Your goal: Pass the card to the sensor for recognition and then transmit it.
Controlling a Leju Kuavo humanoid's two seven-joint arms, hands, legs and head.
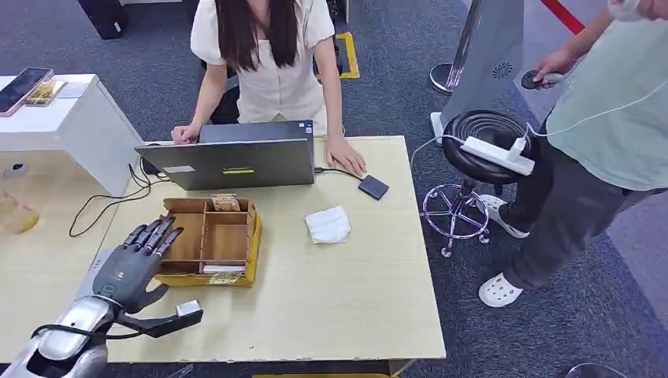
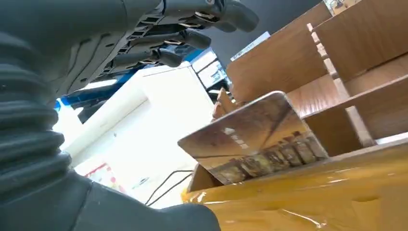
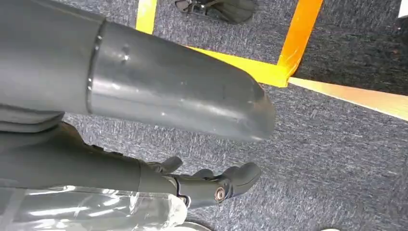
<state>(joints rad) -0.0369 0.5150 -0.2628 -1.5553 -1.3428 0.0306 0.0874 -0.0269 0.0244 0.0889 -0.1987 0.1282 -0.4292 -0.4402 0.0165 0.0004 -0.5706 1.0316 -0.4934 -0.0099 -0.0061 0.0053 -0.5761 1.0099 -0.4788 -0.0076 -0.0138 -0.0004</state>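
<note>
lower left, the left hand (image 1: 130, 272) spreads its dark fingers (image 1: 160, 234), released, over the compartmented wooden box (image 1: 211, 240); a glossy card (image 2: 252, 137) leans inside; right hand (image 3: 211, 185) loosely curled, empty.

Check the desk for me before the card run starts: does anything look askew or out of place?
A crumpled white tissue lies loose mid-desk, right of the wooden divided tray. A shiny card leans tilted in that tray rather than lying flat. The left hand hovers at the tray's left side, fingers apart.

Dark grey carpet floor (image 1: 394, 71); light wood table (image 1: 339, 299); white cabinet (image 1: 71, 126) left; black stool (image 1: 482, 130) right.
</note>
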